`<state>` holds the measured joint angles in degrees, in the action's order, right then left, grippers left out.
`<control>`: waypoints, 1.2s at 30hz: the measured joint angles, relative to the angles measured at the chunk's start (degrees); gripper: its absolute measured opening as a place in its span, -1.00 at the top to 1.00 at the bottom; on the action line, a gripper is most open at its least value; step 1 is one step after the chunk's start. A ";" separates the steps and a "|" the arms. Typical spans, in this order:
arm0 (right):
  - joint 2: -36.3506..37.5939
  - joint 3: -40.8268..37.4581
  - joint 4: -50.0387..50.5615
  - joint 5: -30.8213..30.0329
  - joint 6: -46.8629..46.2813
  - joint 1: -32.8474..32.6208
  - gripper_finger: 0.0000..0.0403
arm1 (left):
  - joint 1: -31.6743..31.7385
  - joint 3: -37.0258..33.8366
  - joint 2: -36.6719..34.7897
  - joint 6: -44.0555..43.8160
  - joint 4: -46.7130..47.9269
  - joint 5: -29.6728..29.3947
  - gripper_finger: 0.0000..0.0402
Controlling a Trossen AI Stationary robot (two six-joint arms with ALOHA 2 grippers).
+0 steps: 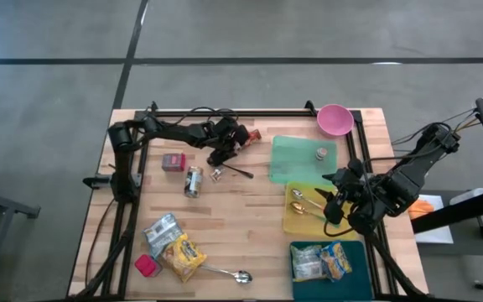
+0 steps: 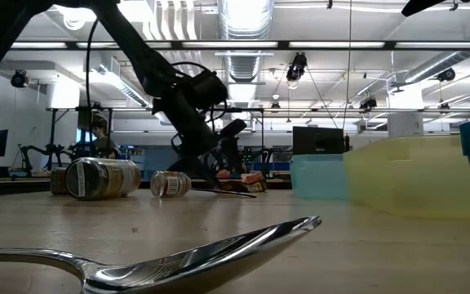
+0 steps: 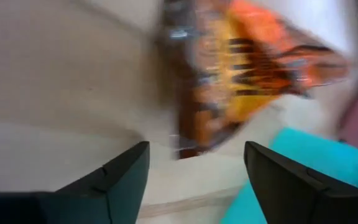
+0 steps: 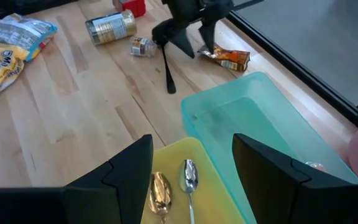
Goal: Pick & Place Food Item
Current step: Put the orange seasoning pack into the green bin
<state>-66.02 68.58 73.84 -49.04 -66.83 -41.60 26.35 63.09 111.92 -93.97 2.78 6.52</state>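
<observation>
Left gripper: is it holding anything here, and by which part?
Nothing is held. The left gripper stands open just beside the orange snack packet, which lies on the table.

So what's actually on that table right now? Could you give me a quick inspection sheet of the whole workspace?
Surface: pale wooden table inside a black frame.
Job's things: orange-brown snack packet lying beside the see-through green tray; two food bags in the dark teal tray.
Clutter: two spoons in the yellow tray; silver tin can; small red box; pink bowl; yellow bag; silver bag; steel spoon; black-handled utensil.
Grippers: left gripper open, just above the snack packet; right gripper open, over the yellow tray.
Cables: bundle at the right arm.
Surroundings: grey floor; workshop lights.
</observation>
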 joint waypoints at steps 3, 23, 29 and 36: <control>0.00 -0.09 -0.62 0.00 0.12 0.00 -0.08 | 0.05 0.04 0.02 -0.74 -0.11 -2.40 -0.23; 0.00 -0.57 -4.08 -0.07 4.02 0.00 -0.08 | 0.69 0.00 0.04 7.18 -0.50 -6.14 0.75; 0.00 -0.68 -5.21 -0.09 4.04 0.00 -0.08 | 0.88 0.00 0.04 13.52 -2.63 -5.24 0.98; 0.00 -1.47 -5.32 -0.47 7.54 0.03 -0.08 | 0.60 -0.02 -0.53 14.73 -7.55 0.67 0.99</control>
<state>-66.02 67.10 68.52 -49.50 -59.29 -41.58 26.95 63.07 111.39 -79.24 -4.77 7.19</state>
